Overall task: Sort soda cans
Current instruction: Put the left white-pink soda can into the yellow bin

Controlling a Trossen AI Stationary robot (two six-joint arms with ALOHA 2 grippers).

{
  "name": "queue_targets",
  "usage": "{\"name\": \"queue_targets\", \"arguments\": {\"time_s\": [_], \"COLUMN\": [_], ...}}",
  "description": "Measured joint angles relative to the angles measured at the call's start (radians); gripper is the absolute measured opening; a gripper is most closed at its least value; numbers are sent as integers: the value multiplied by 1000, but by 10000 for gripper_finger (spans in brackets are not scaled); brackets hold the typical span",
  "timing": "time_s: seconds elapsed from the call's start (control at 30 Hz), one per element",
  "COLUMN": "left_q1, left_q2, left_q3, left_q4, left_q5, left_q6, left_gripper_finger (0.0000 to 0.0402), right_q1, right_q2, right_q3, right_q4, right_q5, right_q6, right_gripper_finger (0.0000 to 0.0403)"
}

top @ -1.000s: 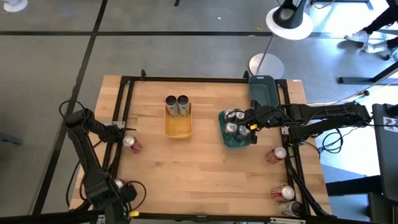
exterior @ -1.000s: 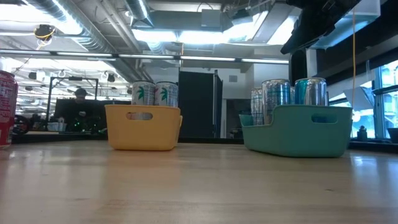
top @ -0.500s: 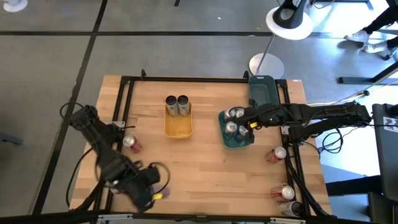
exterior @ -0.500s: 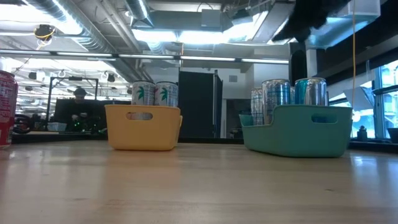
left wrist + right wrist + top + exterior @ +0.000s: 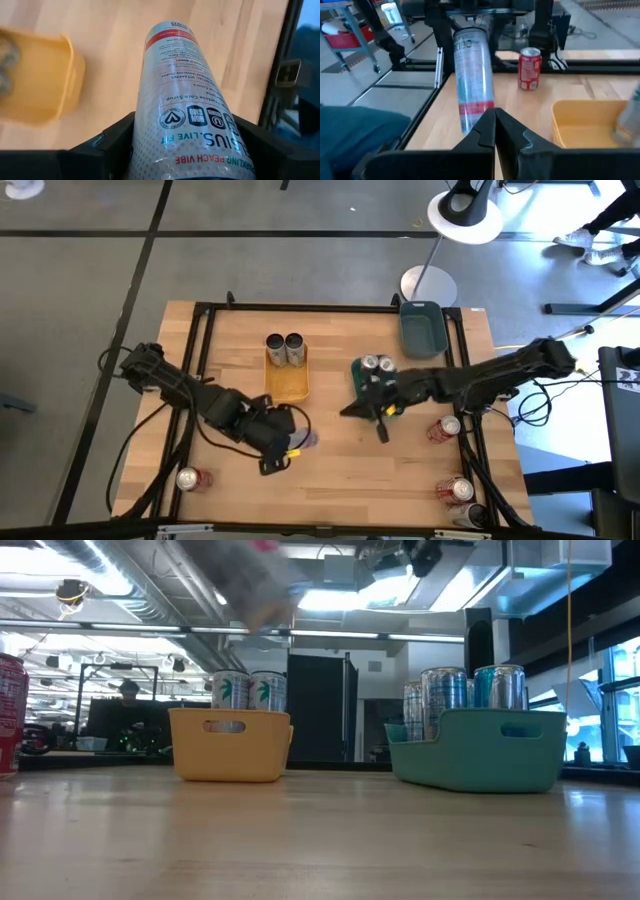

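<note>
- From above, the left gripper [image 5: 283,448] hung over the wooden table [image 5: 330,470], just below the yellow tray [image 5: 287,384], but what it carried was blurred.
- Both wrist views showed its fingers clamped on a tall silver can [image 5: 187,115] with a red band.
- The right gripper [image 5: 381,423], fingers pressed together and empty, sat beside the teal tray [image 5: 372,408].
- At table height, 2 cans [image 5: 248,691] stood in the yellow tray and several cans [image 5: 465,690] in the teal one; an office lay behind.
- Red cans [image 5: 450,427] stood at the table's edges.
</note>
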Motion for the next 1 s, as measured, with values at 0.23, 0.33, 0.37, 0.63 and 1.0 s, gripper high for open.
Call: {"name": "queue_targets", "arguments": {"time_s": [0.23,0.33,0.37,0.63,1.0], "left_q1": [33,28,27,31,47], "left_q2": [-1,-1,-1,-1,-1], "left_q3": [0,0,0,-1,-1], "left_q4": [117,146,148,175,341], "left_q5": [-20,-34,-47,-104,-264], "left_q6": [107,141,146,181,303], "left_gripper_finger": [256,256,256,256,255], "right_q1": [60,84,92,143,142], "right_q2": [161,207,218,232,311], "right_q3": [0,0,0,0,0], "right_q4": [135,141,156,160,225], "right_q5": [80,104,103,183,228], "right_q6": [-48,-54,-56,-71,-54], "right_gripper_finger": [5,5,5,5,5]}}
